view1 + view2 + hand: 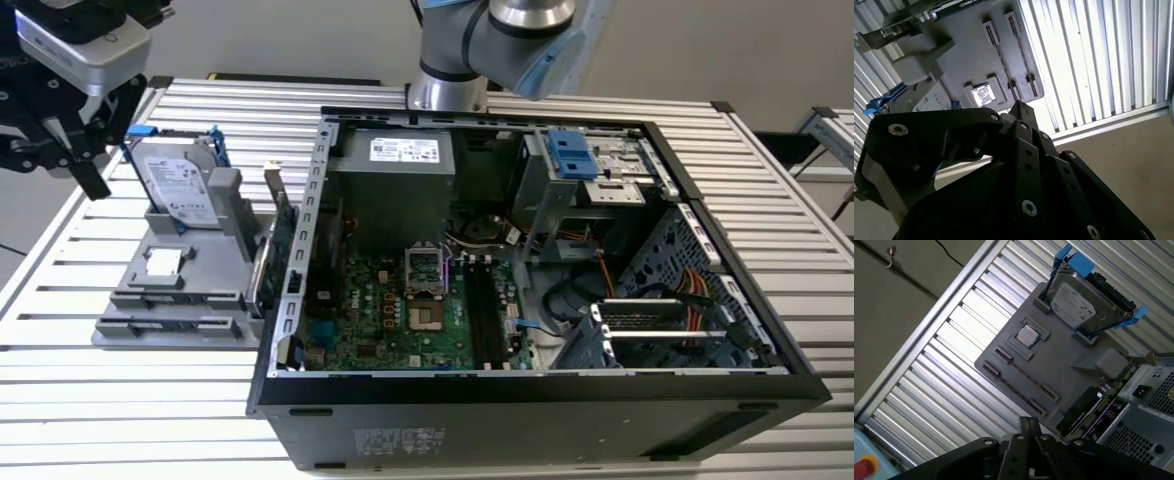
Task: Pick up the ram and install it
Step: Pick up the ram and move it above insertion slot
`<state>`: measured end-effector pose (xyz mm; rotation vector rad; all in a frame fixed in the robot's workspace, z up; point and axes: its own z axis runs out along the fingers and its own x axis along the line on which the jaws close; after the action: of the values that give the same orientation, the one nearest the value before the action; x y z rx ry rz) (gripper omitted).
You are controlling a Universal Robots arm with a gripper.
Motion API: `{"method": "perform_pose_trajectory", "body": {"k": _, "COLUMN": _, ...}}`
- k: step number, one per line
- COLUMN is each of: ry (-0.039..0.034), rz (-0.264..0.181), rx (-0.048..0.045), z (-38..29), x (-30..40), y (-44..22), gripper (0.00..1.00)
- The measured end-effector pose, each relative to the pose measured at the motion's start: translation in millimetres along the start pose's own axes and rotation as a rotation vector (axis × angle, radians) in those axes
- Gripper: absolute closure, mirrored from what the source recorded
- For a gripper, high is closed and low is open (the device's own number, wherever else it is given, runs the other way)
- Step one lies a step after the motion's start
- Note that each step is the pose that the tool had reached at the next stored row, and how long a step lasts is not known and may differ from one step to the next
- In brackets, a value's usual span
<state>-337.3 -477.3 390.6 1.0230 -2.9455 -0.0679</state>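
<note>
The ram (1026,376), as far as I can judge, is the thin dark line standing on edge between small end brackets on the grey tray (1064,365). It sits at the tray's near end, on the exterior view's left of the open computer case (534,395). It is seen edge-on, so I cannot make out its chips.

I expect it to be very light, stiff along its length and thin enough to crack if twisted. Its flat faces are smooth, with chips I would rather not crush. I would take it at the middle of the upper edge, pads on the two flat faces, and keep clear of the contact edge down in the brackets.

My gripper (1029,422) hangs above the tray's left side, well apart from the stick. The fingertips (1024,421) are pressed together with nothing between them.

Just beyond the ram a small square processor (1027,335) lies flat in its recess. At the tray's far end a silver hard drive (180,180) with blue rails leans upright. A green expansion card (280,250) stands between the tray and the case wall. Inside the case, the long memory slots (483,310) on the motherboard (380,315) look dark and unfilled. Everything rests on the ribbed metal table (134,410).
</note>
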Motion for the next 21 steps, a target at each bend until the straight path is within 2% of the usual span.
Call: {"method": "perform_pose_trajectory", "body": {"k": 21, "ry": 0.0054, "rz": -0.108, "rx": 0.0007, "z": -0.1, "x": 0.4, "y": 0.4, "gripper": 1.00}}
